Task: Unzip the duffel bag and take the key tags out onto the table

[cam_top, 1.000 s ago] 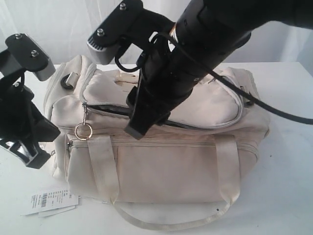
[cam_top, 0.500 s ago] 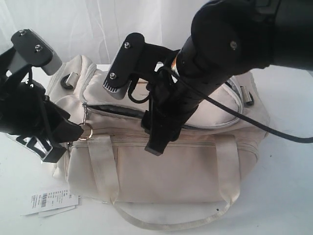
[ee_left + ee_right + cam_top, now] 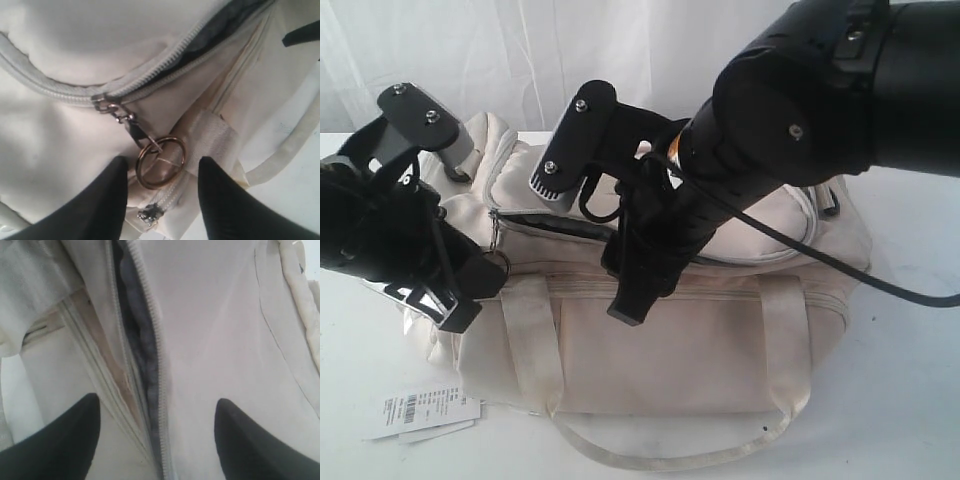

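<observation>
I couldn't see inside the bag (image 3: 660,350). Left claw (image 3: 162,161) had moved astride the ring (image 3: 140,170), open, empty; right claw (image 3: 157,400) likewise open.

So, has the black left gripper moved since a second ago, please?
Yes, the black left gripper has shifted right in the exterior view, toward the metal zipper ring on the cream fabric duffel bag.

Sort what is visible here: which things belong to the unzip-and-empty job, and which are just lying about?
Belongs to the job:
- duffel bag
- its top zipper, partly open
- metal pull ring
- left gripper, open, straddling the ring
- right gripper, open, over the zipper gap
- table
- key tags: not in view

Just lying about:
- white barcode label, on the table beside the bag
</observation>
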Tool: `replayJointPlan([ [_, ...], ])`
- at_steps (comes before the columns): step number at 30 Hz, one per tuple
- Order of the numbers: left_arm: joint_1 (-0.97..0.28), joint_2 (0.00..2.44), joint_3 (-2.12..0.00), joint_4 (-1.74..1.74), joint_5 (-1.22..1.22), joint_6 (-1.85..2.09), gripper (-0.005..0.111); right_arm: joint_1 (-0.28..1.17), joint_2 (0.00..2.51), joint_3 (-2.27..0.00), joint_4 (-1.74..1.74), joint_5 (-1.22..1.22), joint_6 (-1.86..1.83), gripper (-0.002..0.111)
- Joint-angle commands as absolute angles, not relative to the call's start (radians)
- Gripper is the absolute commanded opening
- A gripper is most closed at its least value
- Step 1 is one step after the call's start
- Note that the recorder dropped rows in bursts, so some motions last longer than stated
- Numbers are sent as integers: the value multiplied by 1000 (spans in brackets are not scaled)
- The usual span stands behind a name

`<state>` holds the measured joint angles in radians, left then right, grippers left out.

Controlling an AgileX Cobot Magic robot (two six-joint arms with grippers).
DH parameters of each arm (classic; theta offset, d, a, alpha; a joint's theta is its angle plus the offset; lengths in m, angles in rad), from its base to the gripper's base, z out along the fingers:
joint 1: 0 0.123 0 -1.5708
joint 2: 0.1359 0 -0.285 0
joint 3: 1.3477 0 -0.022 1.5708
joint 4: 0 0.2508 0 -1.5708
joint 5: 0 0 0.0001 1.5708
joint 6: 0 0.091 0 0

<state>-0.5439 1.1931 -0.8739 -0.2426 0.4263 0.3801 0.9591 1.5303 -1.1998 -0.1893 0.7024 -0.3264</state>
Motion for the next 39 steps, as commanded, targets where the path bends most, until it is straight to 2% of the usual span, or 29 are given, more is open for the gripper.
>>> replayJointPlan([
  [1,-549,1189,-867,-262,426,382,50,954,1528,-1197,-196,692,-308,61],
  [13,-549,1258,-867,-281,393,382,49,954,1528,-1197,-198,691,-308,61],
  [15,-549,1258,-867,-281,393,382,42,954,1528,-1197,-198,691,-308,61],
  [19,-549,1252,-869,-281,439,382,0,954,1528,-1197,-198,691,-308,61],
  [24,-549,1195,-908,-278,513,399,0,954,1528,-1197,-198,682,-308,61],
  [39,-549,1110,-908,-223,519,397,0,958,1528,-1197,-77,512,-310,61],
])
